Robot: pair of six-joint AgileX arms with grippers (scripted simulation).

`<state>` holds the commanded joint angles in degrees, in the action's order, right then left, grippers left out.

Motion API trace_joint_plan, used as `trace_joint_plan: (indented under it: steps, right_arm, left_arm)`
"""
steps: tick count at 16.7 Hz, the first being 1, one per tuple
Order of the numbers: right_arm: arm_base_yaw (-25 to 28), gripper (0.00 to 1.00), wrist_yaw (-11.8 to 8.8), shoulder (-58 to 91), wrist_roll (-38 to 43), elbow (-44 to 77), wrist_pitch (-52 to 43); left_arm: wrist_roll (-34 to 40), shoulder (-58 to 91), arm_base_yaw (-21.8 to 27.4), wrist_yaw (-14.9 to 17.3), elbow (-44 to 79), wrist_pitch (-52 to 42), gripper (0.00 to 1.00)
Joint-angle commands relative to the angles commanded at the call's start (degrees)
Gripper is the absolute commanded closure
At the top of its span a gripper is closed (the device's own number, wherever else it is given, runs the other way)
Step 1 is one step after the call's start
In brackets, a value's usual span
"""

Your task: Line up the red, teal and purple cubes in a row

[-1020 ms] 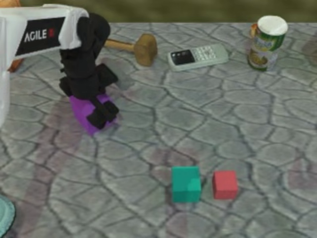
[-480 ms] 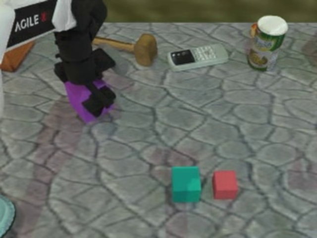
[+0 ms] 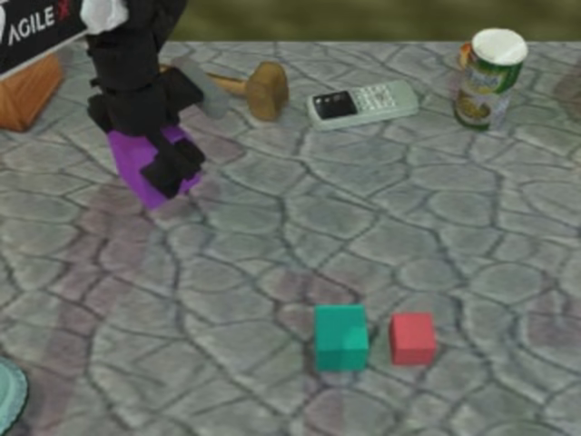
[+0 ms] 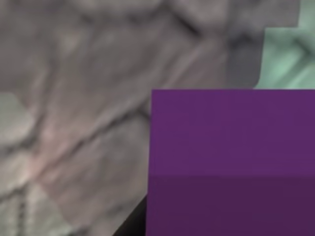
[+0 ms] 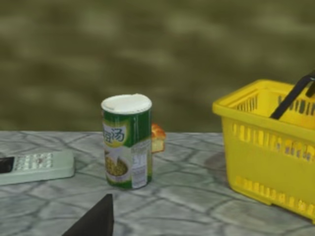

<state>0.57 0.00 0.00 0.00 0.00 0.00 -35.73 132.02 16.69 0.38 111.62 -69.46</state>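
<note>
My left gripper (image 3: 145,150) is shut on the purple cube (image 3: 132,174) at the table's far left, and the cube seems to hang a little above the surface. The purple cube (image 4: 231,162) fills much of the left wrist view, with the stone-patterned table beyond it. The teal cube (image 3: 340,337) and the smaller red cube (image 3: 412,338) sit side by side near the front middle, a small gap between them. My right arm is out of the top view, parked off to the right.
A wooden mallet (image 3: 254,88), a grey handset (image 3: 362,103) and a green can (image 3: 490,77) lie along the back. An orange-brown block (image 3: 27,91) is at the far left. A teal plate rim (image 3: 7,395) shows front left. A yellow basket (image 5: 270,142) stands to the right of the can.
My left gripper has moved toward the back left with the purple cube in it. The teal and red cubes have not moved.
</note>
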Motion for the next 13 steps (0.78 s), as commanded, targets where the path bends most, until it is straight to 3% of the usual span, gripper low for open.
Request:
trace_joint_plan:
  steps: [4,13]
  right_arm:
    - [0.0,0.0,0.0,0.0,0.0,0.0,0.0]
    - [0.0,0.0,0.0,0.0,0.0,0.0,0.0]
  left_arm:
    - [-3.35,-5.63,3.6,-0.04,-6.31,1.96,1.0]
    - [-16.96,-26.53,18.04,-0.08,-35.43,8.31,1.0]
